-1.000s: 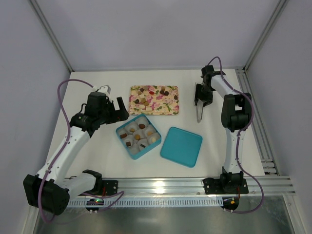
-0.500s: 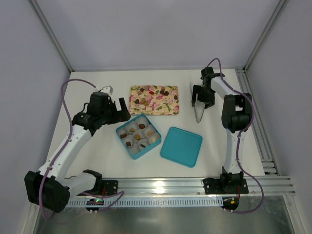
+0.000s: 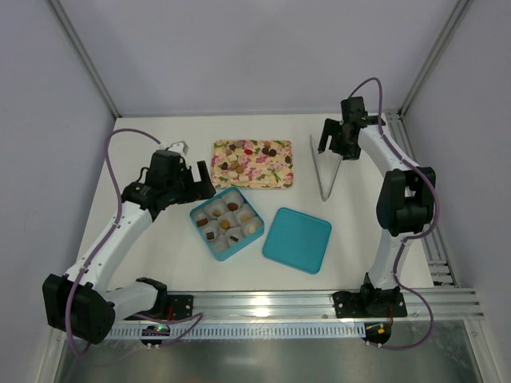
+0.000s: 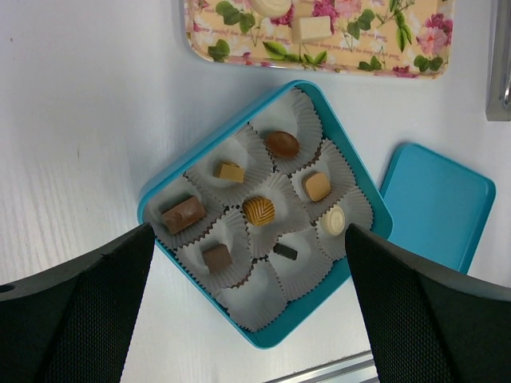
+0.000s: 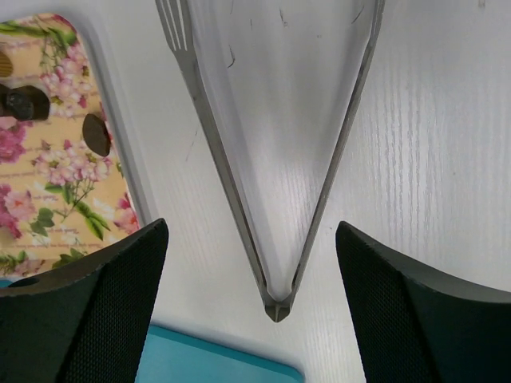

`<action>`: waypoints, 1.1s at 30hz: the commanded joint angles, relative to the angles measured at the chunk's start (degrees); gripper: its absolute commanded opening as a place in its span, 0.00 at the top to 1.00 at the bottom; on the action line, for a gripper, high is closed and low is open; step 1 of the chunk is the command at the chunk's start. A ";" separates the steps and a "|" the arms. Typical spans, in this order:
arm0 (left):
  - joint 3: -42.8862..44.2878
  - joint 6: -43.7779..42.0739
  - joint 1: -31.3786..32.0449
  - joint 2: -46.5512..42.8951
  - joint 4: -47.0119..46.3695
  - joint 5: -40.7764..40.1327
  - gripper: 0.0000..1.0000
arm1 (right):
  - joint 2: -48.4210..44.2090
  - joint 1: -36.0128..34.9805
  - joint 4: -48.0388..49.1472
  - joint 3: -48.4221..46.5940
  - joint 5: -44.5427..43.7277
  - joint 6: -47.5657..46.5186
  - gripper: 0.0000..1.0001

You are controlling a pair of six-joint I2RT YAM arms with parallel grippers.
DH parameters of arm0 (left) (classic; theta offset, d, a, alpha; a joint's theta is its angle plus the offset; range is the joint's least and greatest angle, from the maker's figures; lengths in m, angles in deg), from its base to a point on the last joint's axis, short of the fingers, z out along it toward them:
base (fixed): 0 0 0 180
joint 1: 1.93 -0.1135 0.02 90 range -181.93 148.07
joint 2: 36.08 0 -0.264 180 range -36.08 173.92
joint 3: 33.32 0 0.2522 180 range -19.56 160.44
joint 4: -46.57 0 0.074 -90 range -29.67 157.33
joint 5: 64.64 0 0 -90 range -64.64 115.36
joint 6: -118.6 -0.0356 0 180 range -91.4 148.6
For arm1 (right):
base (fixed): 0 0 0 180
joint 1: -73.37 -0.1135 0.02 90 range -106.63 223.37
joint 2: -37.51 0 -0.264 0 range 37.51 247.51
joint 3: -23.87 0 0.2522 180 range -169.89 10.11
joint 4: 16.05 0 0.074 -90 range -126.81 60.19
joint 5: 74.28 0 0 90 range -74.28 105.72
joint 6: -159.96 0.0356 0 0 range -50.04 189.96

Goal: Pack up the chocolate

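The chocolate shows in two places. Several pieces point(image 4: 259, 211) sit in white paper cups inside the teal box point(image 4: 219, 145) point(image 3: 206, 238), and its near corner cup point(image 4: 257, 297) is empty. More chocolate point(image 3: 249, 149) lies on the floral tray point(image 3: 267, 171) point(image 4: 359, 40). My left gripper point(image 3: 190, 162) point(image 4: 249, 231) hangs open above the box, holding nothing. My right gripper point(image 3: 339, 140) point(image 5: 251, 227) is open over the metal tongs point(image 3: 323, 171) point(image 5: 214, 159), which lie spread on the table and free of the fingers.
The teal lid point(image 3: 297, 239) point(image 4: 435, 203) point(image 5: 207, 363) lies flat to the right of the box, just near the tongs' hinge. The tray's right edge point(image 5: 112, 152) is close beside the tongs. Grey walls enclose the white table, and a metal rail point(image 3: 319, 302) runs along its near edge.
My right gripper has opened, let go of the tongs and drawn back toward the far wall; the tongs now rest spread on the table. The left arm has barely moved.
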 commanded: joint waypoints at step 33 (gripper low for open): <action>2.41 5.78 16.65 -1.33 -5.51 2.95 0.00 | -54.32 -12.11 10.44 63.47 -4.38 20.84 0.47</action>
